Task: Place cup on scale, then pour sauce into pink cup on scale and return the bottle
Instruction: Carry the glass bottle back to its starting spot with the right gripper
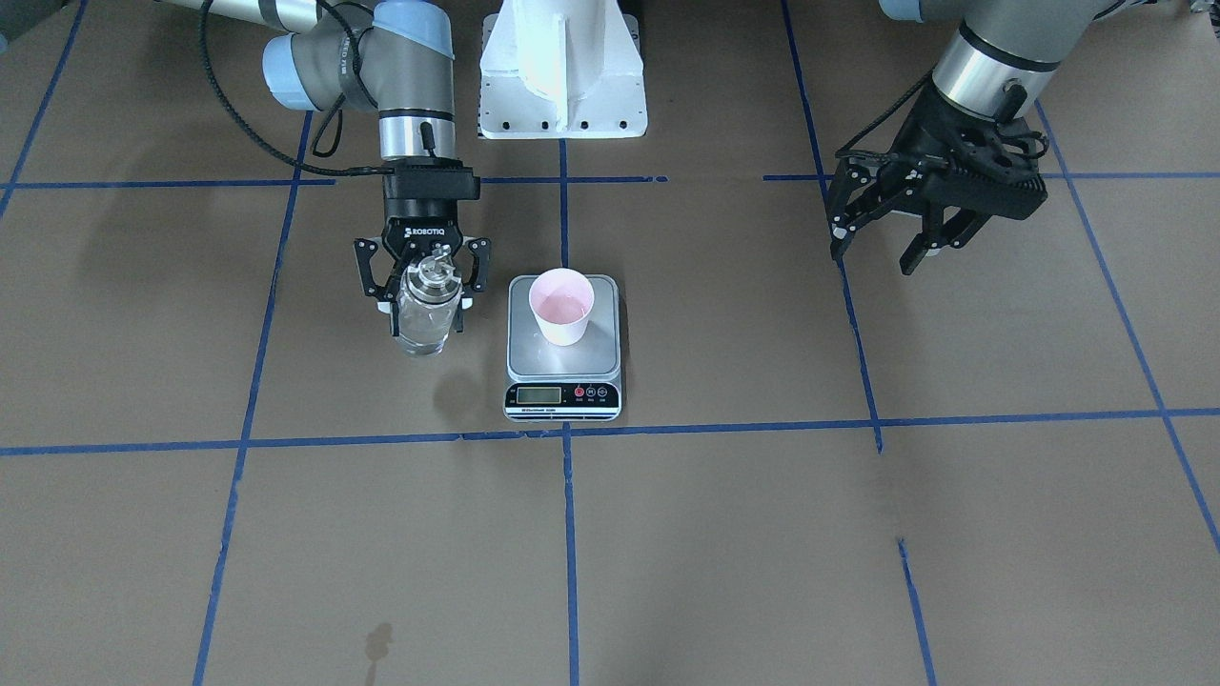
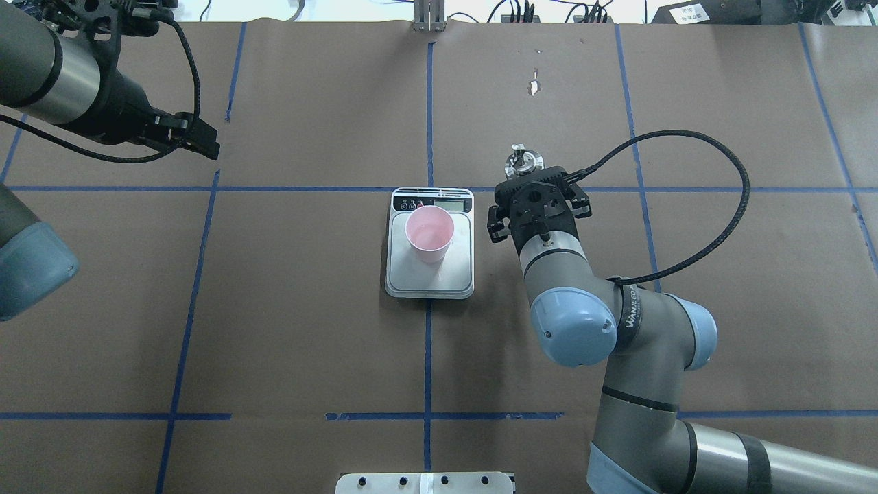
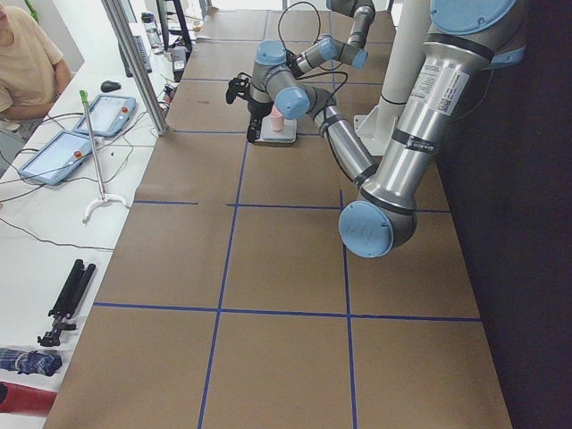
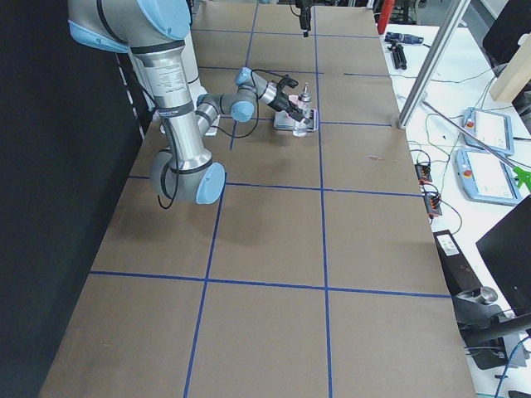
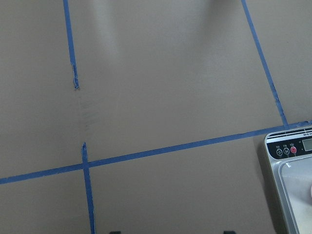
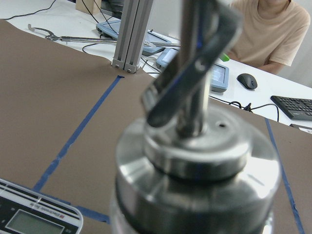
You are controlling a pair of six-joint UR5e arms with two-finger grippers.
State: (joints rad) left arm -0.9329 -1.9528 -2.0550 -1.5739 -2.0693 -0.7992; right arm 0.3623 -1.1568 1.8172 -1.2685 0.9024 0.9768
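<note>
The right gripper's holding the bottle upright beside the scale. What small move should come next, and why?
Probably lower the bottle straight down to the table and open the right gripper. The cup on the scale already seems to hold liquid, and the bottle is upright beside it, so pouring looks done.

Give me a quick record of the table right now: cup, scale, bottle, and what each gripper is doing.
cup: upright on the scale's platform, pink inside showing
scale: flat on the table, display toward the operators' side
bottle: upright beside the scale on the robot's right, not touching it
right gripper: shut on the bottle, one finger on each side
left gripper: open, empty, well away from the scale
bottle resting or lifted: lifted
</note>
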